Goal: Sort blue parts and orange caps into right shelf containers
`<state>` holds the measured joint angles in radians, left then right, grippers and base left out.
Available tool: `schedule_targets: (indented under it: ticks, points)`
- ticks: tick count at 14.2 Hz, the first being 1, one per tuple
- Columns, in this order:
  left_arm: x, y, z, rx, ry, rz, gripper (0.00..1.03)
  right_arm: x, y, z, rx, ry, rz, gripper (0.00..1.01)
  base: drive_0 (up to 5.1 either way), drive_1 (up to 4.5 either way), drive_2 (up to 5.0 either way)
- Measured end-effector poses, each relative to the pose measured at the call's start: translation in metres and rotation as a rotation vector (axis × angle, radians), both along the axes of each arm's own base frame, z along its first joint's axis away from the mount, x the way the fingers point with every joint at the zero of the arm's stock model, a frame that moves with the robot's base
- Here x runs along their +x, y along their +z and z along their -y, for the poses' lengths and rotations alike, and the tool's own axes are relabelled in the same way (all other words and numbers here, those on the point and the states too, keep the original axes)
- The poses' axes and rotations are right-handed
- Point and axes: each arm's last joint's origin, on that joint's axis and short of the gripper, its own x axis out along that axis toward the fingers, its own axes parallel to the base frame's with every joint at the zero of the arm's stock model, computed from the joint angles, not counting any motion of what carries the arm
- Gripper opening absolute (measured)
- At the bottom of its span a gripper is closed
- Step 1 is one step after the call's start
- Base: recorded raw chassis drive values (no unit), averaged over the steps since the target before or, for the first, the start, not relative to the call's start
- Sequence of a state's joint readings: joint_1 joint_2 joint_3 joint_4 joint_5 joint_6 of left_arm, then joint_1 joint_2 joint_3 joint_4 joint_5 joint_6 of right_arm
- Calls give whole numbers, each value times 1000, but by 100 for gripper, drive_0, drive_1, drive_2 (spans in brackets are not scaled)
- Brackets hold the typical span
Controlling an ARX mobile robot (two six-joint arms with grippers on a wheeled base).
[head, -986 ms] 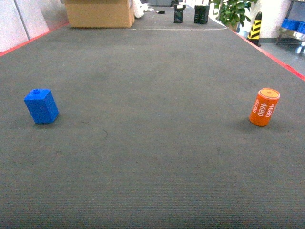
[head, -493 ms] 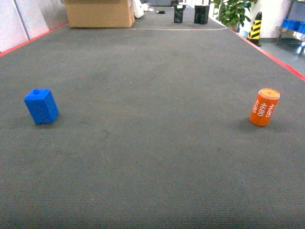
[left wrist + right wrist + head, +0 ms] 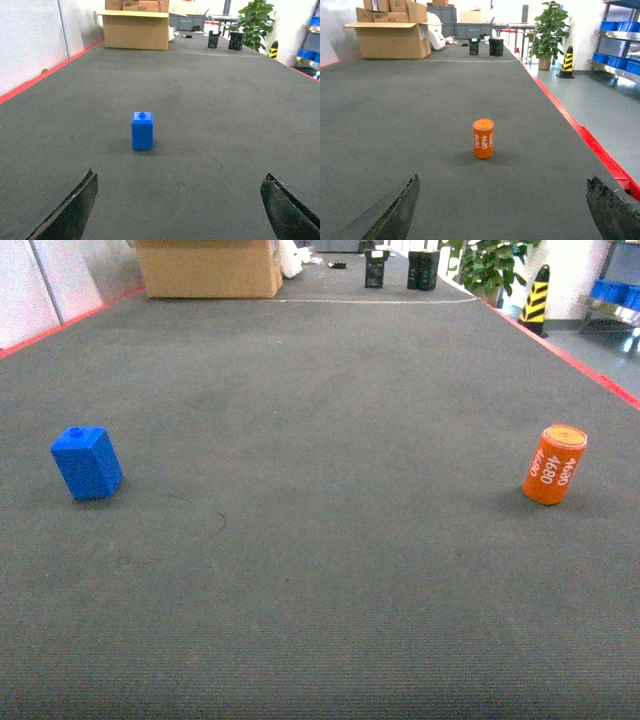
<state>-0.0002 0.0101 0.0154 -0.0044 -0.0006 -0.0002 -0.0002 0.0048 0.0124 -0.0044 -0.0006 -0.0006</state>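
Looking at the left gripper (image 3: 177, 207) first: its two dark fingers sit at the bottom corners of the left wrist view, spread wide with nothing between them. The blue part (image 3: 142, 131) stands upright on the dark mat straight ahead of that gap, well apart from the fingers. Same deal with the right gripper (image 3: 502, 207): spread wide, empty, with the orange cap (image 3: 483, 138) upright ahead of it, "4680" printed down its side.

Progress-wise, I'd say basically nothing is sorted yet. Both pieces sit loose on the table (image 3: 330, 570), neither is held, and neither is anywhere near a bin. Each arm looks lined up for its own pick, so reach, grab, carry and drop are all left to do.

What differs per view: the head camera shows both pieces at once, blue part (image 3: 87, 463) far left and orange cap (image 3: 554, 465) far right, well apart, but no arm or gripper shows there at all. Only the wrist cameras show the fingers. The right wrist view also gives the best look at the shelf (image 3: 620, 70) off past the red table edge, with blue containers (image 3: 615, 24) sitting on it; the head view only catches a corner of that. A cardboard box (image 3: 390, 40) sits at the far end.
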Motion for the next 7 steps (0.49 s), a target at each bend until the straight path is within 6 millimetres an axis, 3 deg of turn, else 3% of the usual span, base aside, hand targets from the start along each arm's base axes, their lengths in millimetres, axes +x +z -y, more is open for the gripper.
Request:
schedule_targets:
  ticks: [7]
  points:
    - [0,0,0,0,0,0,98,0,0,0,0,0,0,98,0,0,0]
